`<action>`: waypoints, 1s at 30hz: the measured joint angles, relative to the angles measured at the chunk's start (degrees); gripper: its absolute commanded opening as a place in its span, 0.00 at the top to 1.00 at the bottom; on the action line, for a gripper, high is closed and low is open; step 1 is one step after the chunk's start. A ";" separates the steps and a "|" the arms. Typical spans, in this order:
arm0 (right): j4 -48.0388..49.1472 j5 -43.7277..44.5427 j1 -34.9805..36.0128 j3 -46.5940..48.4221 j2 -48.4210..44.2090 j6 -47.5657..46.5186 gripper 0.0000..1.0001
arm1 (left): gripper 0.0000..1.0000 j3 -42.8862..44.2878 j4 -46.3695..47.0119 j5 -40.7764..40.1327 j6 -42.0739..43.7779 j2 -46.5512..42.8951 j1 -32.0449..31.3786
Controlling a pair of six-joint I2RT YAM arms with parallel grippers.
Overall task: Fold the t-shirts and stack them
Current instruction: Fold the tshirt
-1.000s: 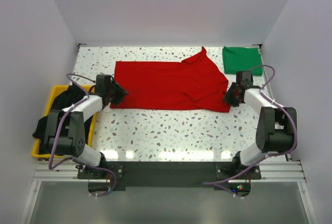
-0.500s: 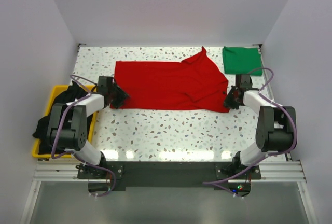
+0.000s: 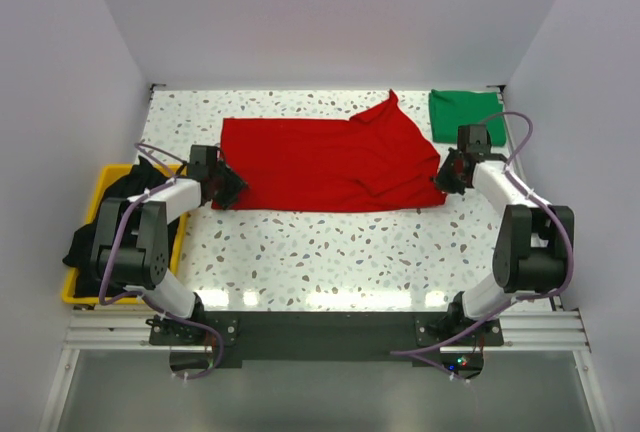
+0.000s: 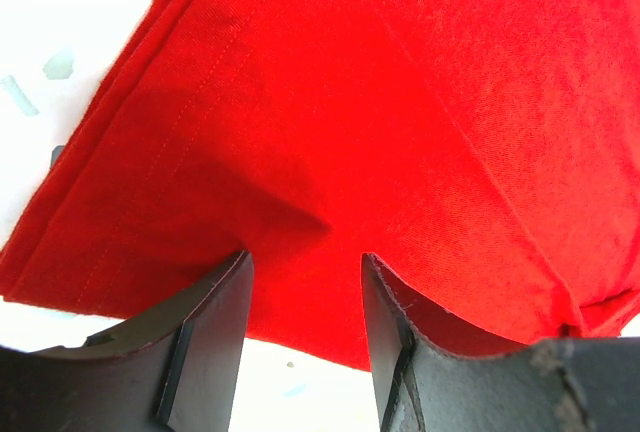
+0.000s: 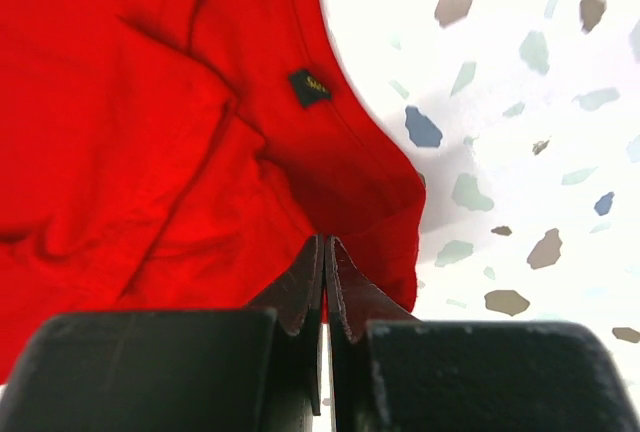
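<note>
One of three shirts looks finished: a green cloth t-shirt [image 3: 465, 115], folded into a neat square, lies at the far right corner of the pale speckled tabletop [image 3: 330, 247]. We take it as the start of the stack.

A bright red short-sleeved cloth t-shirt [image 3: 320, 162] lies spread across the far middle of the tabletop, with its right end rumpled. The left wrist view shows several layers at its hem, so it may be doubled over once; we cannot tell.

The left pincer [image 3: 226, 188] sits at the shirt's near left corner. Its jaws are apart and the cloth lies flat beneath them, not yet nipped. The right pincer [image 3: 447, 174] is at the near right corner, its jaws pressed together on the cloth's edge near the collar label. We read this as the grasp for the next fold.

A black cloth t-shirt [image 3: 120, 192] lies crumpled in a yellow plastic bin [image 3: 72, 290] beside the tabletop's left edge. What is left, we judge, is folding and stacking the red one, then the black.
</note>
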 measured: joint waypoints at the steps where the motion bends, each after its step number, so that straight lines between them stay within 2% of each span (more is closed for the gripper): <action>1: -0.59 0.26 0.00 0.92 0.04 -0.24 1.00 | 0.47 0.00 -0.02 -0.11 -0.04 0.02 0.00; 8: -2.73 2.73 0.02 5.40 2.75 -1.70 1.00 | 0.47 0.00 -0.09 -0.20 -0.11 0.02 0.00; 16: -4.09 5.22 0.02 5.33 9.14 -2.32 1.00 | 0.47 0.00 -0.09 -0.22 -0.09 0.02 0.00; 24: -4.57 5.64 0.37 4.96 7.02 -2.25 0.83 | 0.46 -0.02 0.24 0.52 0.92 -0.11 0.00; 30: -5.33 8.55 8.63 6.40 2.56 -1.92 0.80 | 0.45 -0.02 0.00 1.70 2.29 -2.27 0.00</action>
